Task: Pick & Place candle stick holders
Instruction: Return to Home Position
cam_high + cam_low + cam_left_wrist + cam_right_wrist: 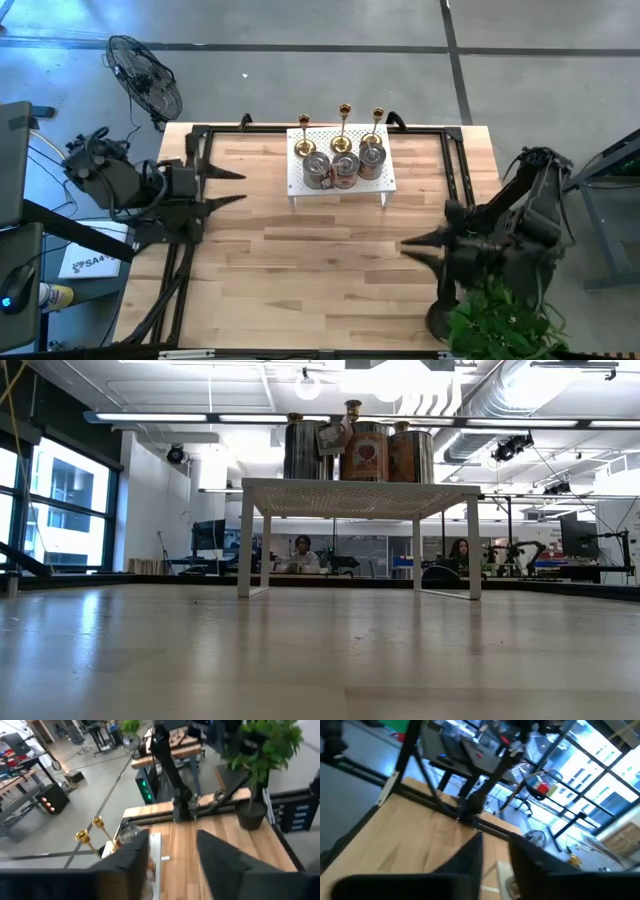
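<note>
All six candle stick holders (345, 165) on white rack (296, 181), golds behind silvers: job looks done. I read left gripper (243, 187), right gripper (408, 249) spread, empty, parked clear.

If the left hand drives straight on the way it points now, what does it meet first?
Most likely nothing close ahead of the open left hand; depth is unclear, so it might slip past.

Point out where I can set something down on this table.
Bare: the table between left gripper and right gripper, in front of the white rack, and strips either side of it. Crowded: the rack top, gold candlesticks behind silver holders.
</note>
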`<action>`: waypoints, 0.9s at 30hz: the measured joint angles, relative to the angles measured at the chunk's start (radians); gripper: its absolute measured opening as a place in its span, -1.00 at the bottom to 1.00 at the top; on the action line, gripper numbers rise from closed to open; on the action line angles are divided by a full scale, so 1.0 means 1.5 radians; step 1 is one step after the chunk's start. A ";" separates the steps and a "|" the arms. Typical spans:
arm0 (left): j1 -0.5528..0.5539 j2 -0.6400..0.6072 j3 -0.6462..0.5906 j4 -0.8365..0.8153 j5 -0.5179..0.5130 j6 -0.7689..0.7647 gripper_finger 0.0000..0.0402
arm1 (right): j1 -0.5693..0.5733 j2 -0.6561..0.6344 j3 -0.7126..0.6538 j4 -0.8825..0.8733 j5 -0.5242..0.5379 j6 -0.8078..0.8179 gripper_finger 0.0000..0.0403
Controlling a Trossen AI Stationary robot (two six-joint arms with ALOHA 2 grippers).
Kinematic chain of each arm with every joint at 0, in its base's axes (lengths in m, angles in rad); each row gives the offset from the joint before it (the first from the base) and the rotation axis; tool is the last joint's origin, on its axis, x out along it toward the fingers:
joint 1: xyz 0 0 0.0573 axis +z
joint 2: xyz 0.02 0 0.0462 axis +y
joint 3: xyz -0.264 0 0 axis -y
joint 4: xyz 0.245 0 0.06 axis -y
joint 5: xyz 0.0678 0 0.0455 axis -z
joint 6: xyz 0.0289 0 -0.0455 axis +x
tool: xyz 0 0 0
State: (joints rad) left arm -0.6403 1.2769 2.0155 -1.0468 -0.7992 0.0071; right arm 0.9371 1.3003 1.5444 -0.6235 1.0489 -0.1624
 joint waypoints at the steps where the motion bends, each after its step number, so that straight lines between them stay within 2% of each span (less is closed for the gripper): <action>1: 0.000 -0.007 -0.007 -0.010 -0.005 -0.006 -0.28 | -0.007 -0.007 0.000 0.000 0.002 -0.001 -0.67; 4: -0.001 -0.033 -0.029 -0.041 -0.024 -0.028 -0.62 | -0.023 -0.029 0.000 0.002 0.006 -0.022 -0.94; 6: -0.001 -0.053 -0.043 -0.062 -0.012 -0.053 -0.85 | -0.029 -0.043 -0.001 0.024 0.012 -0.039 -0.94; 8: -0.001 -0.077 -0.058 -0.073 -0.011 -0.077 -0.95 | -0.029 -0.062 -0.001 0.058 0.013 -0.074 -0.94; 12: -0.001 -0.149 -0.099 -0.076 -0.012 -0.096 -0.89 | -0.011 -0.111 -0.001 0.121 0.014 -0.174 -0.98; 16: -0.001 -0.235 -0.180 -0.051 -0.016 -0.098 -0.95 | 0.009 -0.183 -0.001 0.100 0.033 -0.188 -0.99; 19: -0.001 -0.314 -0.279 0.011 -0.013 -0.083 -0.98 | 0.022 -0.236 -0.001 0.036 0.023 -0.134 -0.99; 22: -0.001 -0.406 -0.396 0.076 0.025 -0.071 -0.99 | 0.027 -0.280 -0.013 -0.035 -0.047 -0.052 -1.00; 24: -0.001 -0.471 -0.486 0.140 0.044 -0.059 -0.99 | 0.026 -0.302 -0.050 -0.043 -0.064 -0.023 -1.00; 27: -0.001 -0.568 -0.624 0.244 0.076 -0.036 -0.99 | 0.026 -0.333 -0.117 -0.046 -0.053 -0.007 -1.00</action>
State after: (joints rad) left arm -0.6417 0.4248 1.0802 -0.6811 -0.6851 -0.0475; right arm 0.9756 0.8013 1.3688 -0.6927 0.9689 -0.1729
